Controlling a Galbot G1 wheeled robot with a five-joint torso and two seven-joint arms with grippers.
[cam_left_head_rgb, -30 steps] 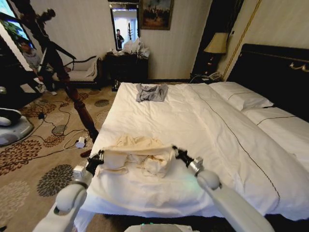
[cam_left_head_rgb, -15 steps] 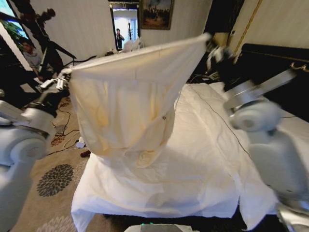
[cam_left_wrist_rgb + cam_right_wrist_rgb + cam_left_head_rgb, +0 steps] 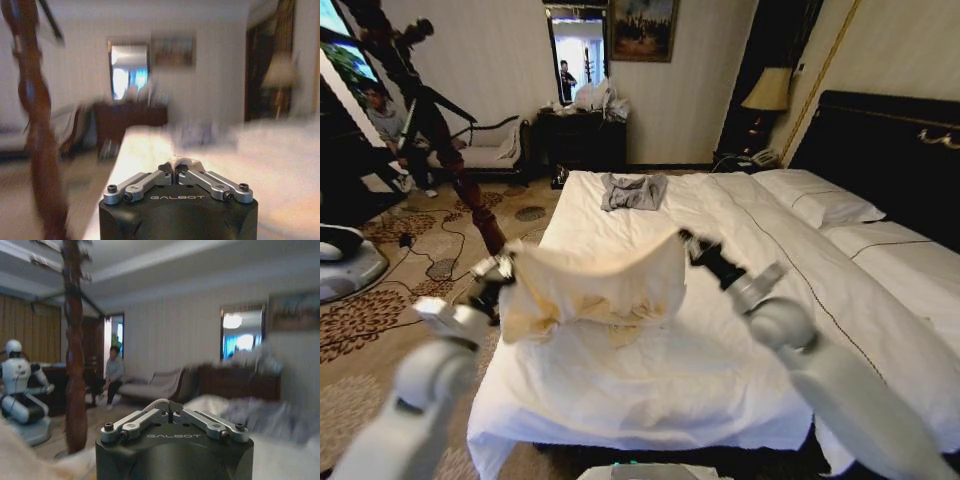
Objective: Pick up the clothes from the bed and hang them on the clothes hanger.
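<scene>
Cream shirt [image 3: 600, 285] stretched between both pinching grippers (left [image 3: 501, 270], right [image 3: 692, 243]) above bed [image 3: 720, 340], coat stand [image 3: 440, 130] alongside.

From the head we look forward and down along the bed [image 3: 720, 300] toward the far wall. Our two wrist cameras sit just behind each end effector, looking low across the mattress. All three views share the wooden coat stand [image 3: 440, 140] and mirror [image 3: 578, 50].

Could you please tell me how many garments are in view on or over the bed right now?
2: the cream shirt hangs between both pincers over the bed's near half; a grey garment lies at its far end.
</scene>
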